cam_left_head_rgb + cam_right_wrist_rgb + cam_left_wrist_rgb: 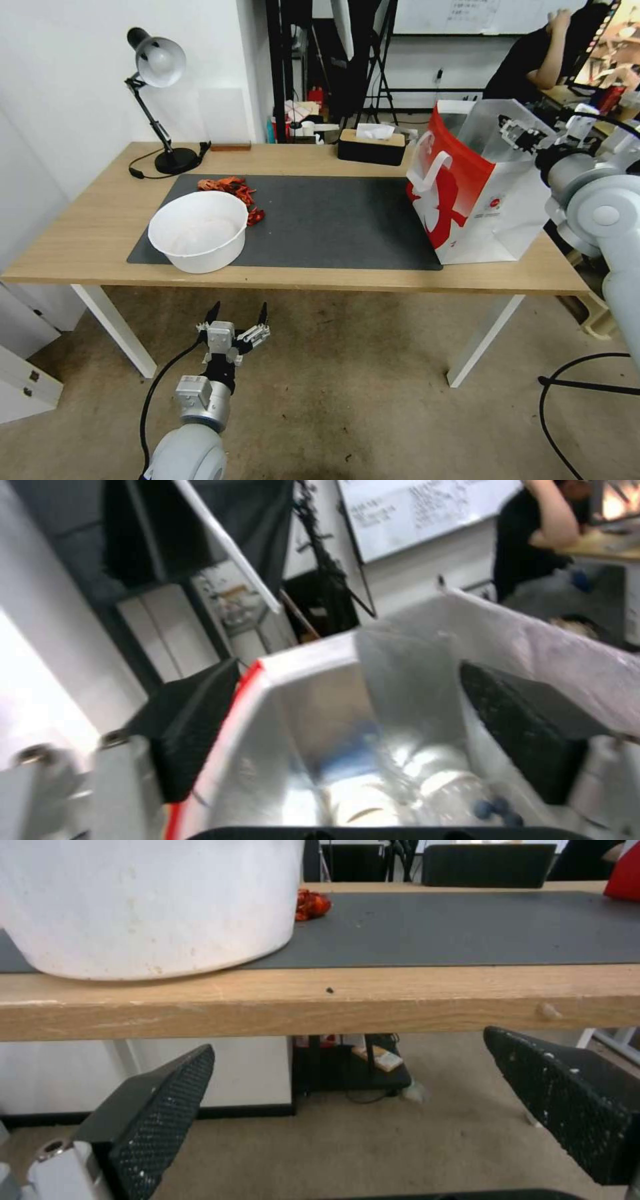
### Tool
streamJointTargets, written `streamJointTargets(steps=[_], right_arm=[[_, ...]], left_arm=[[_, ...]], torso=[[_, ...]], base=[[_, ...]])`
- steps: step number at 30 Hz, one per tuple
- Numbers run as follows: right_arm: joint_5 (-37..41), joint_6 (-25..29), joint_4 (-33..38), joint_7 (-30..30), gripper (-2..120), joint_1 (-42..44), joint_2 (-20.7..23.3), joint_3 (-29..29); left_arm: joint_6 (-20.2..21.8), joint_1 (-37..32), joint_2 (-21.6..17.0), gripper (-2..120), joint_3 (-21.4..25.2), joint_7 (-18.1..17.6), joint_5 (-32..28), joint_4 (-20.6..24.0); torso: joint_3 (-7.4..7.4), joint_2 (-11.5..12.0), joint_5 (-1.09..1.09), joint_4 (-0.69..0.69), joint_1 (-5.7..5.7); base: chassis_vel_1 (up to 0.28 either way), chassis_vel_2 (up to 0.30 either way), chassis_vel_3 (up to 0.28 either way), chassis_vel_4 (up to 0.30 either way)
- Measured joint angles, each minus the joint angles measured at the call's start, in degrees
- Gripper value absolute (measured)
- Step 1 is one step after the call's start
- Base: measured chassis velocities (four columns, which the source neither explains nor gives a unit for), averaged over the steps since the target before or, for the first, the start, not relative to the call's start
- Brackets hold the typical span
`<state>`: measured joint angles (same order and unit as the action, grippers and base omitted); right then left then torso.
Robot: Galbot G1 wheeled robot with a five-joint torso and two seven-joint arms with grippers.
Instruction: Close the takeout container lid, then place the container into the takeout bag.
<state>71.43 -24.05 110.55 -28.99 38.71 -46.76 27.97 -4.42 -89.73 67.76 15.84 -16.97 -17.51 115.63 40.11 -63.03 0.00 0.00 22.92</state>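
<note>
The takeout container [427,790] already lies deep in the takeout bag [480,200] standing at the worktop's [87,240] right end, so the right pincer [347,720] hangs spread and empty over its mouth, while the left pincer [238,319] waits, fingers apart, in front of the worktop's front edge.

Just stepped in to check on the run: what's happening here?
The right gripper hangs open at the mouth of the takeout bag on the table. The takeout container lies at the bottom of the bag. The left gripper waits open in front of the table near the white bowl.
</note>
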Motion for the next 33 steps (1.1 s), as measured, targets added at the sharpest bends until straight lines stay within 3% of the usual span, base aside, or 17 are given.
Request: streamJointTargets(steps=[4,8,10,12,13,16,24,33], right_arm=[[0.00,0.62,2.11,2.09,98,0.48,0.72,0.28],[-2.70,2.90,6.07,11.09,100,4.04,2.23,1.10],[-3.60,3.60,6.59,12.84,100,4.99,2.41,1.22],[-8.22,6.92,8.85,19.24,100,9.93,2.92,1.84],[-8.22,6.92,8.85,19.24,100,9.93,2.92,1.84],[-17.96,12.23,11.72,24.48,100,17.34,3.24,2.42],[-28.86,17.97,17.42,24.37,100,29.98,1.04,3.04],[-40.58,26.92,20.53,20.02,100,47.26,-9.07,2.93]], left_arm=[[0.19,0.00,0.01,100,0.07,-0.07,-0.43,0.07],[0.01,-0.02,0.30,100,0.34,0.13,-0.82,0.08],[-0.15,-0.07,0.34,100,0.38,0.24,-0.87,0.09],[-0.84,-0.25,0.40,100,0.61,0.97,-1.27,0.31],[-0.84,-0.25,0.40,100,0.61,0.97,-1.27,0.31],[-1.23,-0.29,0.36,100,0.87,1.65,-1.78,0.37],[-2.42,-0.94,0.27,100,1.47,3.04,-2.10,0.38],[-3.34,-1.41,0.53,100,1.83,4.13,-2.72,0.66]], torso=[[0.00,0.00,-0.01,0.01,0.00],[0.00,0.00,-0.01,0.01,0.00],[0.00,0.00,-0.02,0.01,0.00],[0.00,0.00,0.00,0.01,0.00],[0.00,0.00,0.00,0.01,0.00],[-0.01,0.00,0.01,-0.01,0.00],[-0.01,0.00,-0.01,0.00,0.00],[-0.01,0.00,-0.02,0.00,-0.01]], base=[[0.000,0.000,0.000,0.000],[0.000,0.000,0.000,0.000],[0.000,0.000,0.000,0.000],[0.000,0.000,0.000,0.000],[0.000,0.000,0.000,0.000],[0.000,0.000,0.000,0.000],[0.000,0.000,0.000,0.000],[0.000,0.000,0.000,0.000]])
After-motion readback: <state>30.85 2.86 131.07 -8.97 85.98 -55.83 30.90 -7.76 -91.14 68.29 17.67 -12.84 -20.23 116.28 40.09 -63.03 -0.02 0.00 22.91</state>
